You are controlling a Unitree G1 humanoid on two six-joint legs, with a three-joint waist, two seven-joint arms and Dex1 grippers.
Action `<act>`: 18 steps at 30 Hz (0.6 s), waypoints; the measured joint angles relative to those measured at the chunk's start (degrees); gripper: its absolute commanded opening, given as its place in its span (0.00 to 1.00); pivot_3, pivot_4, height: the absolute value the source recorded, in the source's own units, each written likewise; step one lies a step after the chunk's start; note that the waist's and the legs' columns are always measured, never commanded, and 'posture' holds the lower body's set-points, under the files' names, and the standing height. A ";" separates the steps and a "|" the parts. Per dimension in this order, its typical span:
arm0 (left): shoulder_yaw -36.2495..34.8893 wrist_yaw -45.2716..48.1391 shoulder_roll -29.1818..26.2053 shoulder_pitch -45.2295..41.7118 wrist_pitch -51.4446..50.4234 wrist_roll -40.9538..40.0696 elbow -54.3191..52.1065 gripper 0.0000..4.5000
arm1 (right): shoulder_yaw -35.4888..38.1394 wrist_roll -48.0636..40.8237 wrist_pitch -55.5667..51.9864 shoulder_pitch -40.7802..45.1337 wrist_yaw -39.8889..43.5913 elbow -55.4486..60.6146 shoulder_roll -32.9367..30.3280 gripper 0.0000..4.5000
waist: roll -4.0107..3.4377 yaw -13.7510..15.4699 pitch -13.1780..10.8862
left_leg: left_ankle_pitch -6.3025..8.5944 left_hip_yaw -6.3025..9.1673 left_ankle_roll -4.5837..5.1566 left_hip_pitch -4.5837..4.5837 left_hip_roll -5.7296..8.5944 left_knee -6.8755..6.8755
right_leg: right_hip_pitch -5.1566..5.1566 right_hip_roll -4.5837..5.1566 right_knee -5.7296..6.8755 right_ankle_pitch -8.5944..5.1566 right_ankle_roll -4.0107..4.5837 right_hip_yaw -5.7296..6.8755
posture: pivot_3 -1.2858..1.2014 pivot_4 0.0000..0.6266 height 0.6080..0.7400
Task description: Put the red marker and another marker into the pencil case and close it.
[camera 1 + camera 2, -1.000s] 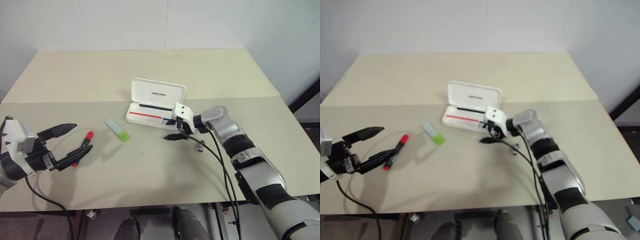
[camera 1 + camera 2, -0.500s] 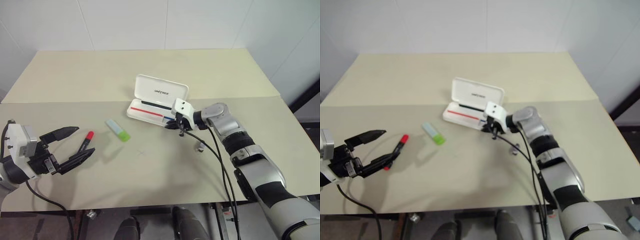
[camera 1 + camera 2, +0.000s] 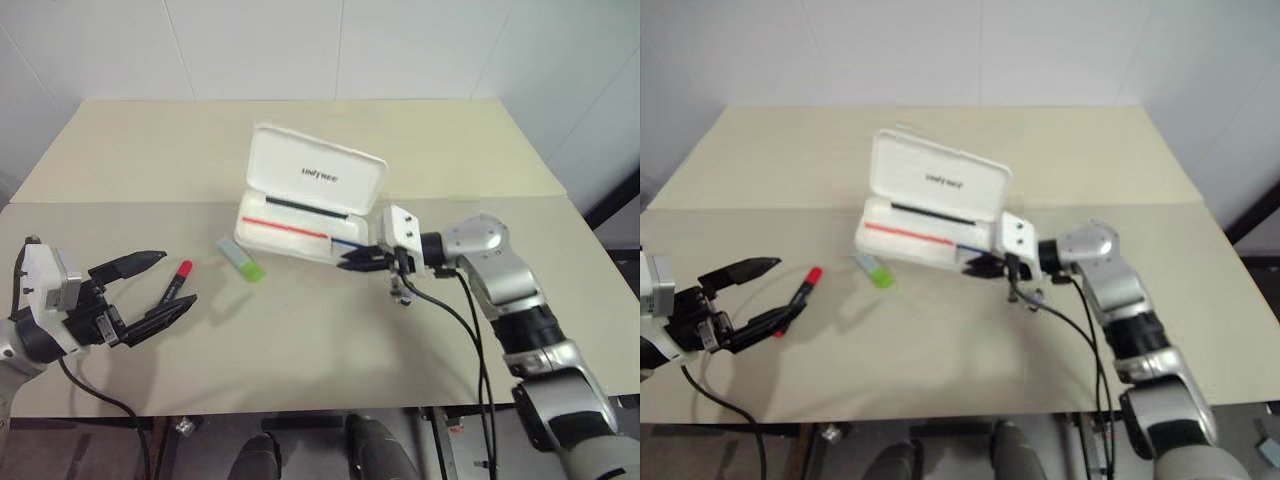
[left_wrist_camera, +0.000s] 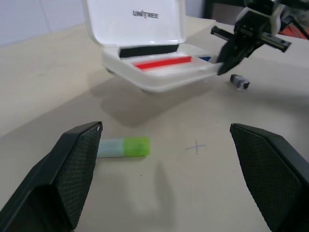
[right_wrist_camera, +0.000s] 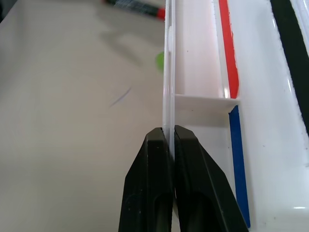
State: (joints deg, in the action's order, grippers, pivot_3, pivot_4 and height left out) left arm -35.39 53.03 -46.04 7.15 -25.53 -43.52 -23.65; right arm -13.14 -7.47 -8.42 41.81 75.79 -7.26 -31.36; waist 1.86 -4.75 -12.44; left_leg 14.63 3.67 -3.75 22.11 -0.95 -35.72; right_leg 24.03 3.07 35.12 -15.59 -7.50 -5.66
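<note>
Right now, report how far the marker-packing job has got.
Done: the white hinged plastic pencil case stands open. In hand: the right gripper is shut on its front wall. Left: the black red-capped marker and pale green-capped highlighter lie on the table by the open left gripper; lid unclosed.

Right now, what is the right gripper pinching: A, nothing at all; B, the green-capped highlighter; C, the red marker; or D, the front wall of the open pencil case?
D: in the right wrist view the right gripper is shut on the thin front wall of the pencil case, while the red marker and the highlighter lie loose on the table.
</note>
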 measured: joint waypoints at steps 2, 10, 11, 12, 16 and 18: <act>0.63 0.62 -0.01 -0.57 0.00 0.00 0.17 1.00 | -1.30 1.60 1.15 -1.71 0.43 1.63 -2.07 0.12 | 0.00 -0.16 0.00 | 0.00 -0.02 0.00 -0.01 0.00 -0.01 | 0.00 -0.01 0.01 0.00 0.00 -0.02 | 0.52 0.24 1.00; 0.86 4.31 -1.06 -0.03 -0.04 0.00 2.12 1.00 | -5.35 6.17 2.23 -6.30 -1.51 5.53 -3.41 0.12 | 0.01 0.00 0.01 | 0.00 -0.02 0.00 -0.01 -0.04 -0.03 | 0.00 -0.06 0.01 -0.01 0.02 -0.02 | 0.52 0.24 1.00; 0.70 5.18 -1.44 0.55 -0.06 0.00 2.15 1.00 | -5.67 6.52 2.14 -6.55 -1.92 5.96 -3.30 0.12 | 0.01 0.00 0.01 | 0.00 -0.02 0.00 0.00 -0.03 -0.03 | 0.00 -0.05 0.00 -0.01 0.02 -0.03 | 0.52 0.24 1.00; 0.27 6.24 -1.60 1.10 -0.06 -0.08 2.17 1.00 | -6.10 6.84 2.12 -6.87 -2.41 6.30 -3.18 0.12 | 0.01 -0.01 0.01 | 0.00 -0.02 0.00 -0.01 -0.04 -0.03 | 0.00 -0.05 0.00 -0.01 0.02 -0.03 | 0.52 0.24 1.00; -1.82 9.12 -1.99 3.55 -0.08 -0.67 2.59 1.00 | -7.06 7.49 2.12 -8.46 -3.48 6.64 -2.83 0.12 | 0.02 0.09 0.01 | 0.00 -0.01 0.00 -0.01 -0.04 -0.03 | 0.00 -0.06 0.00 -0.17 0.31 -0.02 | 0.52 0.24 1.00; -3.29 10.30 -2.19 4.85 0.09 -0.75 3.15 1.00 | -7.07 7.52 2.10 -8.51 -3.71 6.79 -2.83 0.12 | 0.02 0.11 0.01 | 0.00 -0.01 0.00 -0.01 -0.04 -0.11 | -0.02 -0.05 0.00 -0.21 0.39 -0.03 | 0.52 0.24 1.00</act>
State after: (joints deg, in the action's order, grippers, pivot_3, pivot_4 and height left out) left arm -38.68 63.34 -48.23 12.00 -25.44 -44.27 -20.50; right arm -20.21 0.05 -6.32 33.31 72.08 -0.47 -34.19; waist 1.88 -4.64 -12.43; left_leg 14.63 3.66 -3.75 22.10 -0.99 -35.83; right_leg 24.01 3.02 35.12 -15.80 -7.11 -5.69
